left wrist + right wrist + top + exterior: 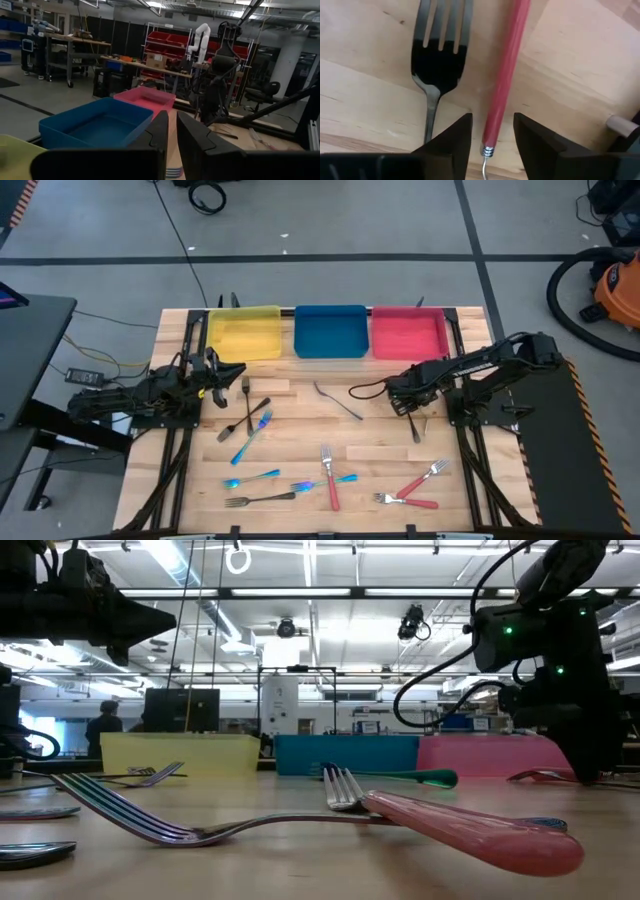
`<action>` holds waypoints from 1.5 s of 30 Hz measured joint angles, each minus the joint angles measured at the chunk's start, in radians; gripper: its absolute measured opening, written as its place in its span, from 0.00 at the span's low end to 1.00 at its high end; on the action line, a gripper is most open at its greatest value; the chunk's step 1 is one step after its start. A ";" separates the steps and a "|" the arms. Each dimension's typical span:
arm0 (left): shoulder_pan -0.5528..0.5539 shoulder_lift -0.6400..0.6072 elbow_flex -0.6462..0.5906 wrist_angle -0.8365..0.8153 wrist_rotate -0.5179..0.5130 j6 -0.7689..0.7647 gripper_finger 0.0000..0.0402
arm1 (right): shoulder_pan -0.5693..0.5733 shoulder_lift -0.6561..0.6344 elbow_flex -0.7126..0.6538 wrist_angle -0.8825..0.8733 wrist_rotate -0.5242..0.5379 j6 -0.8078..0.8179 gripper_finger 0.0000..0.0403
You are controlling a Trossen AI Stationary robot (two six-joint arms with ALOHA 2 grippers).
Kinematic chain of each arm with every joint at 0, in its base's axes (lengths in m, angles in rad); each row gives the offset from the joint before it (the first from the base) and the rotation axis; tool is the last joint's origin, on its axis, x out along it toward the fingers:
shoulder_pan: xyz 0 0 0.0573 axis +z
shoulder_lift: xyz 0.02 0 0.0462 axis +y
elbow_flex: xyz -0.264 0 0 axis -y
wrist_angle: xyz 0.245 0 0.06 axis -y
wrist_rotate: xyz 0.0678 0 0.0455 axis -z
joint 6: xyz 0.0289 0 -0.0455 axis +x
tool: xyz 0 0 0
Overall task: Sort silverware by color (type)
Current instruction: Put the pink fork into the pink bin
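Red handle [504, 75] sits right between my right end effector [492, 132] fingers, which are apart and not yet clamped; the handle's long axis runs straight out ahead of the fingers, so a plain close should catch it, I judge. Dark fork [437, 55] lies just beside it, roughly parallel, tines away from the wrist, close to one finger: risk of pinching both or nudging it.

High view: right end effector [412, 408] is low over the desk [300, 405] below the red tray [408, 335], clearly the nearer arm for this piece. Left end effector [212, 373] waits near the yellow tray [243, 332], raised, fingers almost together with a thin gap, nothing held.

Rest of the silverware is spread over the desk: dark and iridescent forks [250, 420] near the left arm, a dark piece [337, 401] under the blue tray [330, 330], more blue and red-handled ones [330, 480] along the near edge. All three trays look bare, so sorting is barely begun, my guess.
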State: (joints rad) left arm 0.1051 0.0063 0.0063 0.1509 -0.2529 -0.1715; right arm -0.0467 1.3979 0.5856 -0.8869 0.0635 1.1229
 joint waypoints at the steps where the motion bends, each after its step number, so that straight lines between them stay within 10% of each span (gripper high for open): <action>1: 0.000 0.000 0.000 0.000 0.000 0.000 0.10 | 0.000 0.002 0.001 0.001 0.000 0.000 0.35; 8: 0.000 0.000 0.000 -0.006 0.000 0.000 0.10 | 0.000 -0.014 -0.002 0.005 0.008 -0.023 0.10; 23: 0.000 0.000 0.000 -0.009 -0.001 -0.003 0.10 | -0.093 -0.130 0.095 -0.168 0.082 -0.184 0.09; 32: 0.000 0.000 0.000 -0.014 0.000 -0.053 0.10 | -0.309 -0.153 0.399 -0.143 0.378 -0.659 0.09; 45: 0.001 0.032 0.125 -0.102 0.067 0.106 0.10 | -0.660 -0.066 0.370 0.142 0.335 -1.227 0.09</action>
State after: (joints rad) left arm 0.1059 0.0381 0.1310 0.0489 -0.1864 -0.0654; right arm -0.7067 1.3316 0.9552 -0.7444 0.3989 -0.1039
